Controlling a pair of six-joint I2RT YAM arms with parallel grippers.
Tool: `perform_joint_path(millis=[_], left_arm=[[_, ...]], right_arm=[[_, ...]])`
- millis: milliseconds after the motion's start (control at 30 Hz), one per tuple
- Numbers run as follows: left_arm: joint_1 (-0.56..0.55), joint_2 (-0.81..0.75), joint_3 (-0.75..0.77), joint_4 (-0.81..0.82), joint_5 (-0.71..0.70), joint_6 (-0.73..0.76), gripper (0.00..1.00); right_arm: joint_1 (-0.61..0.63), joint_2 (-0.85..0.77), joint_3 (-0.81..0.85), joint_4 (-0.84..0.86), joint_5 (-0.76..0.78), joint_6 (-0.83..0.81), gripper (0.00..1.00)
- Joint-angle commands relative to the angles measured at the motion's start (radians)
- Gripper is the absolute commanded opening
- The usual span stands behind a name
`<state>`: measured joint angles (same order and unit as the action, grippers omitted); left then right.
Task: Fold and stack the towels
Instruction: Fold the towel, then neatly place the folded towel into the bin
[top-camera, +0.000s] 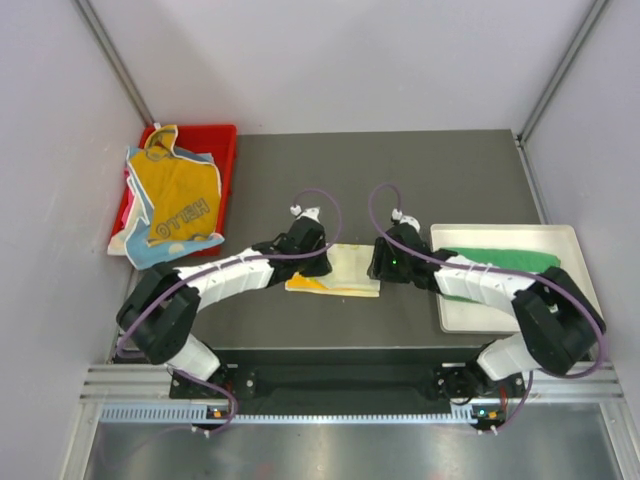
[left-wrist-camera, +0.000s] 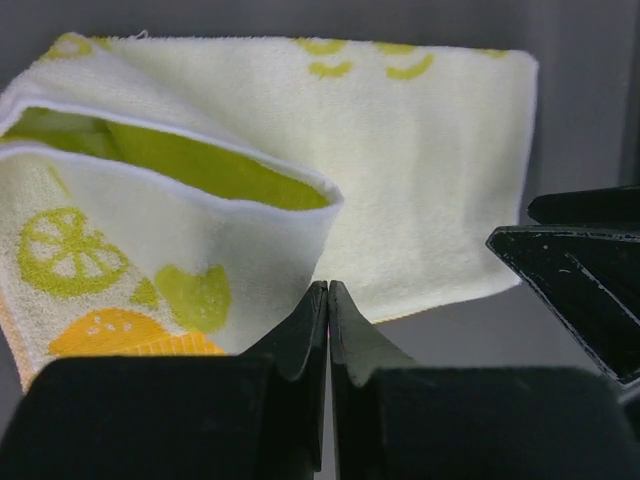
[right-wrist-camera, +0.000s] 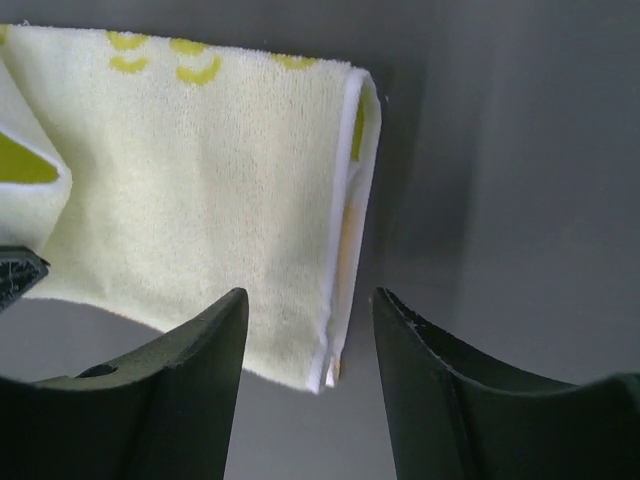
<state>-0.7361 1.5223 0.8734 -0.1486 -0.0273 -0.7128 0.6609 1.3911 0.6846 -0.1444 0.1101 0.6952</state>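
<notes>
Four towels in view. The pale yellow lemon-print terry towel (top-camera: 345, 272) lies folded mid-tabletop, between the two wrists.

Left gripper (left-wrist-camera: 328, 300): jaws clenched tip to tip near the towel's middle. There the top layer bulges up and shows a lime-green inside. They look to be nipping that layer's hem, but the tips hide the contact, so not certain.

Right gripper (right-wrist-camera: 310, 305): jaws apart, gripping nothing. The towel's white-hemmed right fold sits in the gap, with a sliver of orange between the layers.

Around:
- Red plastic bin (top-camera: 225, 140) sits at the far-left corner of the dark grey tabletop (top-camera: 420, 170).
- Orange-yellow "HELLO" towel (top-camera: 180, 200) is draped over the bin. A light blue towel (top-camera: 140, 250) lies under it and spills over the bin's near rim.
- White flat tray (top-camera: 455, 240) is at the right edge. A plain green folded towel (top-camera: 515, 260) lies on it, partly hidden from above by the right forearm.

In the way: each gripper blocks part of the yellow towel. The left wrist view shows the right gripper's black finger just beside the towel's far end.

Room: open tabletop behind the towel out to the far edge, plus a narrow strip between the towel and the tray. Grey walls close in on the left, right and far sides.
</notes>
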Motion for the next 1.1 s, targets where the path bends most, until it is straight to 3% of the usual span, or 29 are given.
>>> perform_joint_path(millis=[0, 167, 267, 433, 567, 667, 733, 900, 1067], left_arm=[[-0.023, 0.004, -0.007, 0.001, -0.106, -0.023, 0.04], [-0.025, -0.201, -0.105, -0.179, -0.337, -0.115, 0.06], [-0.025, -0.309, -0.155, -0.288, -0.390, -0.194, 0.06], [-0.025, -0.444, -0.240, -0.373, -0.396, -0.270, 0.16], [-0.025, -0.522, -0.226, -0.347, -0.366, -0.205, 0.24], [-0.025, -0.476, -0.157, -0.250, -0.281, -0.114, 0.24], [-0.026, -0.365, -0.065, -0.227, -0.249, -0.056, 0.24], [-0.028, -0.150, 0.042, -0.242, -0.313, -0.023, 0.18], [-0.026, -0.103, 0.004, -0.295, -0.427, -0.068, 0.15]], right_arm=[[-0.014, 0.068, 0.069, 0.094, -0.039, -0.042, 0.53], [-0.012, 0.042, 0.034, 0.105, -0.055, -0.056, 0.52], [-0.014, 0.005, 0.004, 0.105, -0.061, -0.062, 0.53], [-0.017, -0.027, -0.028, 0.095, -0.070, -0.074, 0.52], [-0.020, -0.050, -0.023, 0.066, -0.052, -0.085, 0.52], [-0.026, -0.061, -0.010, 0.052, -0.029, -0.083, 0.53], [-0.027, -0.044, 0.015, 0.054, -0.018, -0.083, 0.55], [-0.026, 0.028, 0.062, 0.046, 0.005, -0.073, 0.58], [-0.026, 0.106, 0.082, 0.075, -0.012, -0.043, 0.58]])
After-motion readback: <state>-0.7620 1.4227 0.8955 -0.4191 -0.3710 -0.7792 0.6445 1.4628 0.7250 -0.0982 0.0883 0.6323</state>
